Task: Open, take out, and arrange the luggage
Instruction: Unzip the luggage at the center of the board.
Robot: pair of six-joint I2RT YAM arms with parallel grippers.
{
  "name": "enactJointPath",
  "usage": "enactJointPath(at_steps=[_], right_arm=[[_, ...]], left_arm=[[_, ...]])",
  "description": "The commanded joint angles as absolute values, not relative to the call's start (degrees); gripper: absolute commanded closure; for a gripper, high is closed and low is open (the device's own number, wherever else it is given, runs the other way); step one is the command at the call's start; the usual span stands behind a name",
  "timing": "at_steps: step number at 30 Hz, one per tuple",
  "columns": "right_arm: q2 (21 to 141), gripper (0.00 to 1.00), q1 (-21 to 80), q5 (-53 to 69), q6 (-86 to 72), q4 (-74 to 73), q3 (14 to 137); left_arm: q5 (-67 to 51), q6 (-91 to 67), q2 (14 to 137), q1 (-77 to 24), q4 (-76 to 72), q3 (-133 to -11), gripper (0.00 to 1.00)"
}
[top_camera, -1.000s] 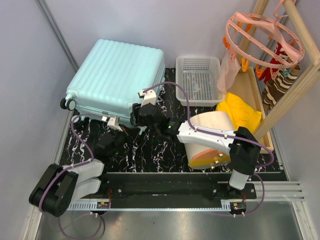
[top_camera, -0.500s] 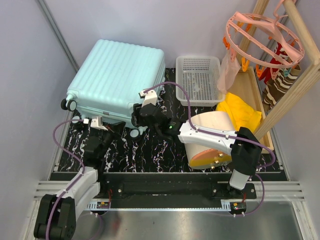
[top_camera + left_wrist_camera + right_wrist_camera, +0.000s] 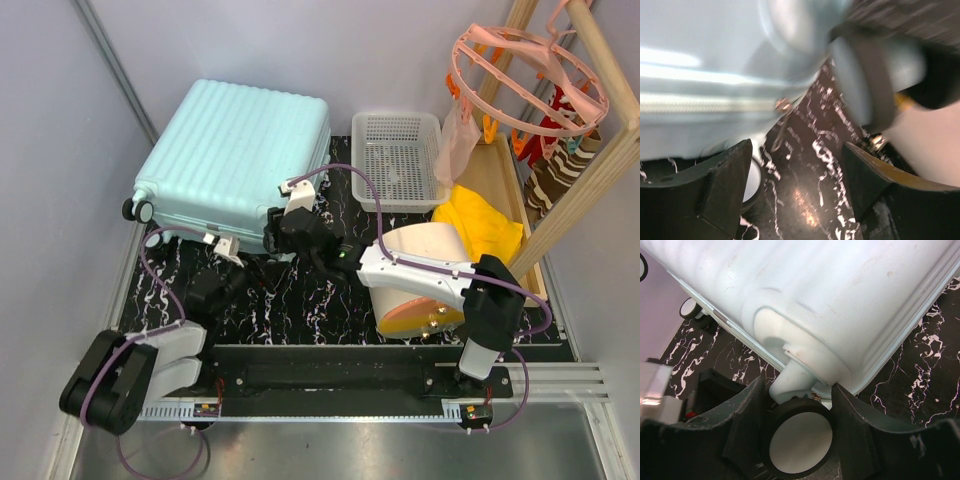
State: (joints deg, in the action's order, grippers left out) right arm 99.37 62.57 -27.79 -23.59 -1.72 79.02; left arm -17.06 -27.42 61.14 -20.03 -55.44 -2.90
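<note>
The luggage (image 3: 235, 150) is a pale mint ribbed suitcase lying flat and closed at the back left of the black marbled mat (image 3: 300, 300). My right gripper (image 3: 280, 232) is at its near right corner. In the right wrist view the right gripper (image 3: 797, 405) is shut on a black-rimmed wheel (image 3: 801, 442) under the shell (image 3: 840, 300). My left gripper (image 3: 228, 252) is at the suitcase's front edge. In the blurred left wrist view the left gripper (image 3: 795, 170) is open with a suitcase wheel at its left finger, with the zipper edge (image 3: 715, 100) just above it.
A white mesh basket (image 3: 395, 160) stands right of the suitcase. A cream cylinder with an orange end (image 3: 420, 285) lies under the right arm, with a yellow cloth (image 3: 485, 225) behind it. A wooden rack (image 3: 590, 150) with a pink hanger ring (image 3: 525, 75) fills the right side.
My left arm swung left along the suitcase's front edge and came back to the right, and its jaws have gone from shut to open. The right gripper has stayed on the wheel.
</note>
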Motion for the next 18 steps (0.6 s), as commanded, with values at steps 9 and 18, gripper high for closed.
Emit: enactJointPath(at_steps=[9, 18], right_arm=[[93.34, 0.99, 62.93, -28.92, -21.53, -3.52, 78.22], [94.13, 1.0, 62.84, -27.6, -21.8, -3.43, 78.93]], left_arm=[[-16.0, -27.6, 73.39, -21.88, -70.93, -7.73, 0.23], [-12.75, -29.0, 80.24, -24.7, -73.12, -10.46, 0.24]])
